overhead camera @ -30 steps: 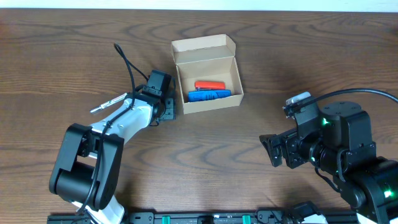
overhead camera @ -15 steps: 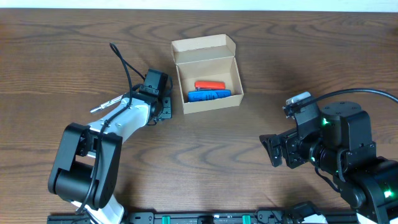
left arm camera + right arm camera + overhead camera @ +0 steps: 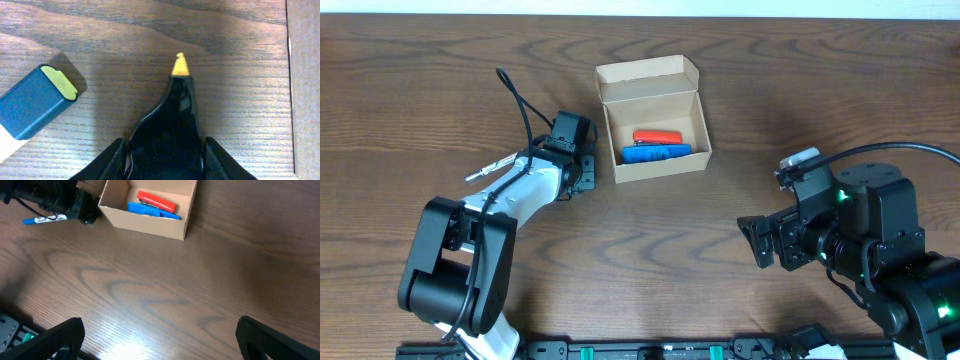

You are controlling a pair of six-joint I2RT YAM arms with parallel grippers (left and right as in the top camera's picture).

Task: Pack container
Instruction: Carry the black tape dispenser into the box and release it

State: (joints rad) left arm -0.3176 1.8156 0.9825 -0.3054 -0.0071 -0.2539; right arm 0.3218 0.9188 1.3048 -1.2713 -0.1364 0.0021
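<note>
Two arms share a dark wood-grain desk (image 3: 750, 70), with a pale strip along its far edge. The container (image 3: 660, 167) sits centre-back with its flap up, a red item (image 3: 657, 136) and a blue item (image 3: 656, 153) inside. The right fingers (image 3: 752, 242) are spread wide. The left fingers (image 3: 584, 172) sit just beside the container's left wall. A glossy black, yellow-tipped shape (image 3: 177, 125) fills my wrist view, so I cannot tell whether they pinch anything. Since a second ago the left arm has drawn back slightly, and the container hasn't moved.
</note>
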